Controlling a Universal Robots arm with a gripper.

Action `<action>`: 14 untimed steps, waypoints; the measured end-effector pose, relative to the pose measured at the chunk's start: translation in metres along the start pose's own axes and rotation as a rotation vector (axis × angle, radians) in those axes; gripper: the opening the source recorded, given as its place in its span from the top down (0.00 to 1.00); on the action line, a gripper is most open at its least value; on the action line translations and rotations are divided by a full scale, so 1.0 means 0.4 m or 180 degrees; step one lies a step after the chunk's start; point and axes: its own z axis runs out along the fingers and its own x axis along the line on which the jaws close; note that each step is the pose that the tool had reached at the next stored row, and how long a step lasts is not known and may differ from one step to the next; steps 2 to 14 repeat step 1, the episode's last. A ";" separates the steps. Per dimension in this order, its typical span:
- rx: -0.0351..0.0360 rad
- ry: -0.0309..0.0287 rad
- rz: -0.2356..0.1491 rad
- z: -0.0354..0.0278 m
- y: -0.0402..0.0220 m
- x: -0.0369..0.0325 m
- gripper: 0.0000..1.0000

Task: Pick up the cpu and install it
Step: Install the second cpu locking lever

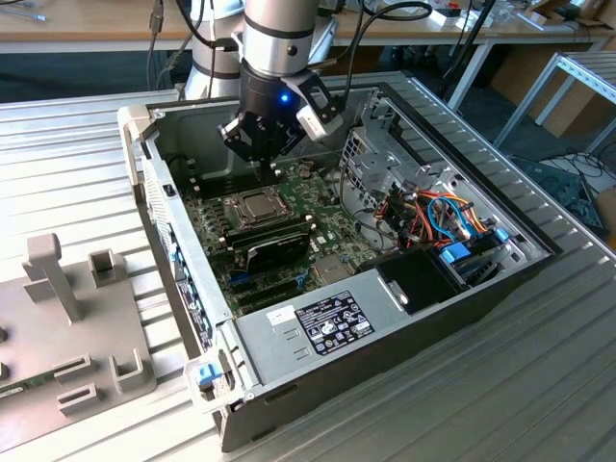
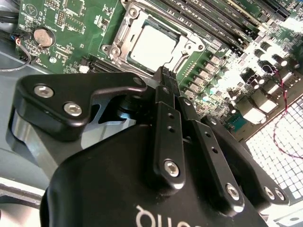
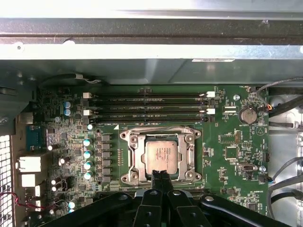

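Cpu: seated flat in the socket frame on the green motherboard, its dull silver top facing up; it also shows in the second wrist view and the exterior view.
Claw: fingers pressed together into one narrow black tip, pinching nothing; in both wrist views the tip sits at the edge of the cpu, just short of its middle.
Claw to cpu: the chip lies directly ahead of and below the closed tip, on the side toward the memory slots; in the exterior view the claw hangs just above the socket, slightly to the far side of it.
Long axis: the cpu is square, so none to speak of; its edges run parallel to the socket frame.
Progress: judging by how it lies, the chip is already in its socket.
Beyond the socket: memory slots, then the case wall.
Case: open, lying on the ribbed metal tabletop.
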 end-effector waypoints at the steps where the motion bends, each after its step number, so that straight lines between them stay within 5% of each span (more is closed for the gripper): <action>1: 0.0000 0.0000 0.0000 0.000 0.000 0.000 0.89; 14: 0.0000 0.0000 0.0000 0.000 0.000 0.000 0.89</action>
